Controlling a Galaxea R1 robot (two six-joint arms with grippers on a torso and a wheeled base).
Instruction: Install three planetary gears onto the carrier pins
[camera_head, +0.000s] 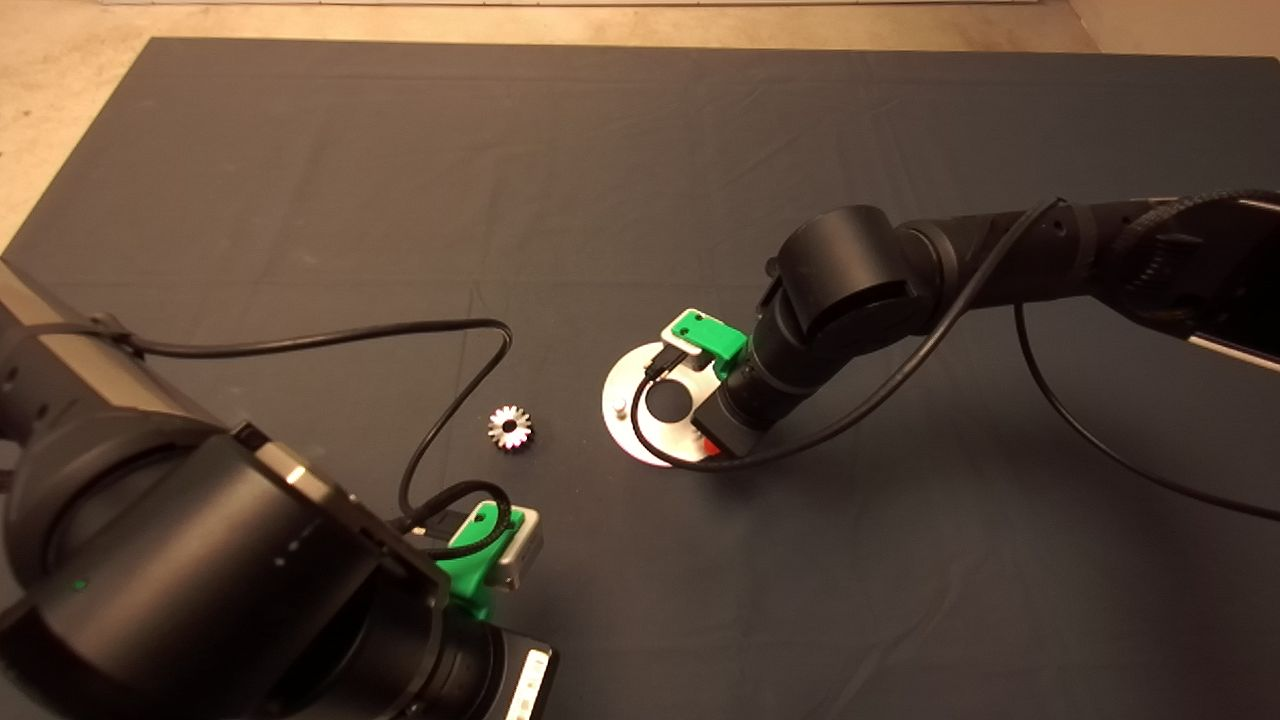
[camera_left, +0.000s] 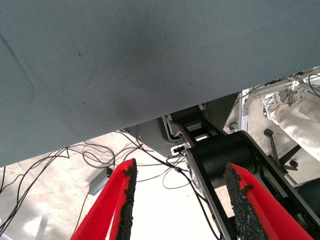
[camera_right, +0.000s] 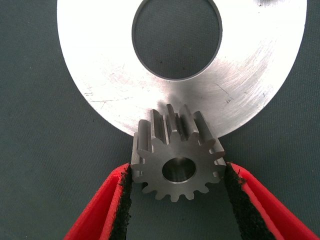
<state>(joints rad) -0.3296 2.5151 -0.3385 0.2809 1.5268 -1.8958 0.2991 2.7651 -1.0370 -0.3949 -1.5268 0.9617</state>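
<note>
The right hand (camera_right: 175, 175) clamps 1 small dark-silver toothed gear (camera_right: 176, 160) over the near rim of the flat round silver carrier disc (camera_right: 100, 75). No pin shows under its bore, so lowering now would likely seat it on bare plate. 1 stud (camera_head: 620, 407) stands near the disc's left-side edge. A second gear (camera_head: 511, 427) lies apart on the dark-matted worktop (camera_head: 640, 180), leaving open room. The left hand (camera_left: 180, 195) is parked, released.
</note>
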